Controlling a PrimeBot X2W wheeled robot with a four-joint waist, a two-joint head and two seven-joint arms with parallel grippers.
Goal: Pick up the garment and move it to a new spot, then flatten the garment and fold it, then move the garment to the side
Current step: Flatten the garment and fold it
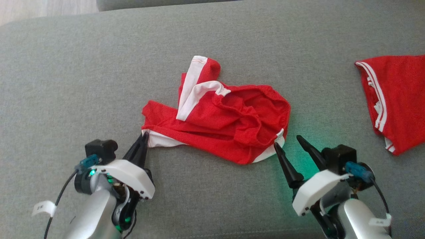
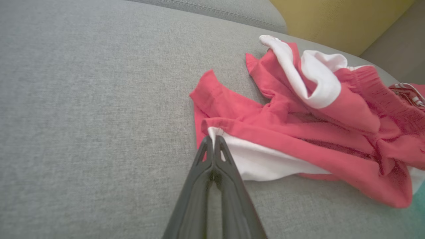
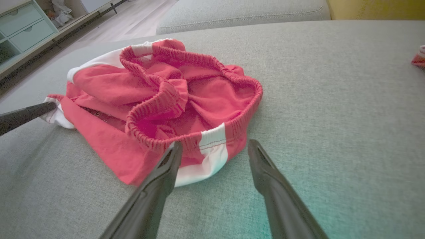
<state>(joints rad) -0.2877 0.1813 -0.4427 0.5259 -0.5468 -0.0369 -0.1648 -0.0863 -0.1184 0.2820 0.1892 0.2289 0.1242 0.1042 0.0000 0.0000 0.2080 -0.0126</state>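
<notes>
Shorts (image 1: 219, 122), red w/ white side panels: crumpled heap on grey sofa cushion (image 1: 83, 66), roughly centre of head view, waistband (image 3: 199, 61) gaping toward robot's right, legs bunched toward left. Second red garment (image 1: 395, 96) well apart, far right.

L gripper (image 1: 144, 136): jaws pressed fully together, pinching white hem corner (image 2: 215, 132) at shorts' left end. Only a thin bit of fabric caught, per left wrist view.

R gripper (image 1: 288, 142): jaws spread wide, nothing held. Inner fingertip touching or just beside waistband edge near white stripe (image 3: 212, 146); outer fingertip over bare cushion.

Step in hand, prob.: first pick-up. One end secured, other end not yet grabbed. No flattening or fold done.

Next move needs: nudge R fwd so waistband edge sits btwn fingers, close on it, then lift both ends together & carry to new spot. Watch L pinch: shallow, could slip if pulled hard. Keep clear of 2nd garment.
</notes>
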